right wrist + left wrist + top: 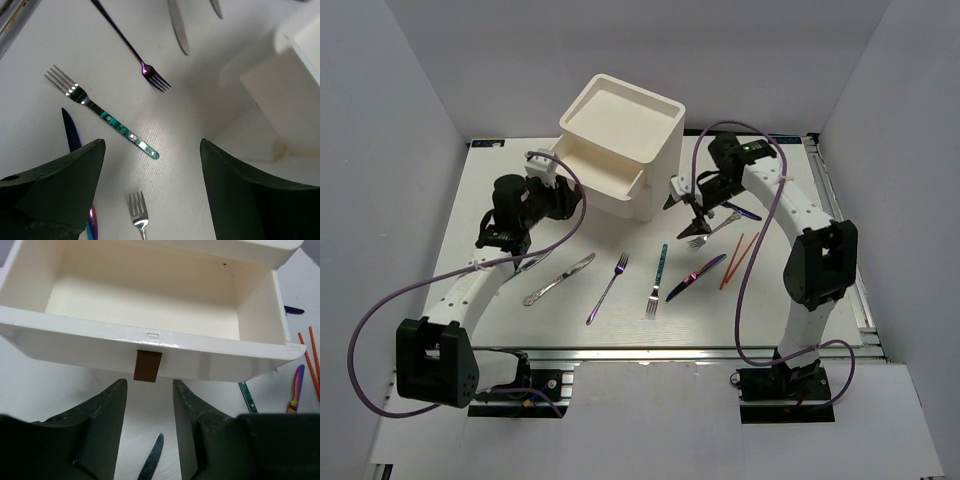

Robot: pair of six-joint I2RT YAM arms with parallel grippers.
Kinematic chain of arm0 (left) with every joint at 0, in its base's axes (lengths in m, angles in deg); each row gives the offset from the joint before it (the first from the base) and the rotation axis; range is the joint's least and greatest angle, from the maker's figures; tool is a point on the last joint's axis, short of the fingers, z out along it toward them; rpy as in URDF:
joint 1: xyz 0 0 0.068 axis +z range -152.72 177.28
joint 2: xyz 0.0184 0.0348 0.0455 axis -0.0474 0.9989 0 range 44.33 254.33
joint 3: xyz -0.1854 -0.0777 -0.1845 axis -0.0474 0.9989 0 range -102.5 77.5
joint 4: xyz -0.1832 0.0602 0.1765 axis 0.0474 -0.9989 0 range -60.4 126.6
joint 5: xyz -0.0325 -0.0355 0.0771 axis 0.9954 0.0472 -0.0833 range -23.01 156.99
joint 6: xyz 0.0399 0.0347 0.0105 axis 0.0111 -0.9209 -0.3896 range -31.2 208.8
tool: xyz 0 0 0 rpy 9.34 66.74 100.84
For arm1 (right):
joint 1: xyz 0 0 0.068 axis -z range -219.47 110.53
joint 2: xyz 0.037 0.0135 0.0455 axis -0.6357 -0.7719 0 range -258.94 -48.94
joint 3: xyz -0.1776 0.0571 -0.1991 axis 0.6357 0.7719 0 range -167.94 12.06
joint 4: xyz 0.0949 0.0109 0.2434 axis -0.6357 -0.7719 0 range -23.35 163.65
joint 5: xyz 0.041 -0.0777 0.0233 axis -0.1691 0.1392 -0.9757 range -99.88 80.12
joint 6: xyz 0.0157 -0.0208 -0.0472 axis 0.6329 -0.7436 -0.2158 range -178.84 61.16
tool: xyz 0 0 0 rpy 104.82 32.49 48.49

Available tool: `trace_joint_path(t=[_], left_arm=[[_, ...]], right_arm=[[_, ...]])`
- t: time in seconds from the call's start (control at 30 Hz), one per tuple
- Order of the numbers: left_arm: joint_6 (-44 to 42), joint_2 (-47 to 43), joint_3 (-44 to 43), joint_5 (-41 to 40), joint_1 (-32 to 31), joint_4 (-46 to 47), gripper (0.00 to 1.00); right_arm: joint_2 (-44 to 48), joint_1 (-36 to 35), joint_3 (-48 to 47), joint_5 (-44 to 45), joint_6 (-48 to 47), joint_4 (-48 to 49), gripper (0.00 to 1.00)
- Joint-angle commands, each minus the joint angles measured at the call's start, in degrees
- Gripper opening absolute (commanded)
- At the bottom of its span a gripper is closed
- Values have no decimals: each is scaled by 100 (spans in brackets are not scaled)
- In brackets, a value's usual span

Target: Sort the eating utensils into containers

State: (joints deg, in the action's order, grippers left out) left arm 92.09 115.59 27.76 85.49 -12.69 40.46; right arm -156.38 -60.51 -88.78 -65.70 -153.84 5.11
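The white drawer unit (620, 125) stands at the back centre, with one drawer (150, 335) pulled out and empty inside. My left gripper (150, 390) is open, its tips just short of the drawer's dark red pull (148, 366) and not touching it; a knife tip (152, 457) lies beneath. My right gripper (152, 145) hangs open above the table beside the unit. Below it lie a teal-handled fork (105, 117), a silver fork (139, 215), a purple fork (135, 55) and an iridescent knife (72, 132). Orange chopsticks (738, 258) lie to the right.
A silver knife (560, 278), the purple fork (608, 288), the teal fork (658, 280) and the iridescent knife (697, 277) lie in a row across the table's front half. Another dark knife (740, 212) lies under the right arm. Purple cables loop beside both arms.
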Motion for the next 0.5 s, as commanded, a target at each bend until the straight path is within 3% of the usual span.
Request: trace_joint_path(t=[0.0,0.23,0.47], left_arm=[[277,-280,-45,-198,-31,98,62],[357,-569,-299,-356,-31,-507,79],[620,-1246,-660,-848,-13,-1808,94]], right_arm=[[-84,-399,125,333,-1545,-626,82],[-225,-1025,836,1027,-2803,-635,70],[-435,-1315,1321,1626,-2542,84,64]])
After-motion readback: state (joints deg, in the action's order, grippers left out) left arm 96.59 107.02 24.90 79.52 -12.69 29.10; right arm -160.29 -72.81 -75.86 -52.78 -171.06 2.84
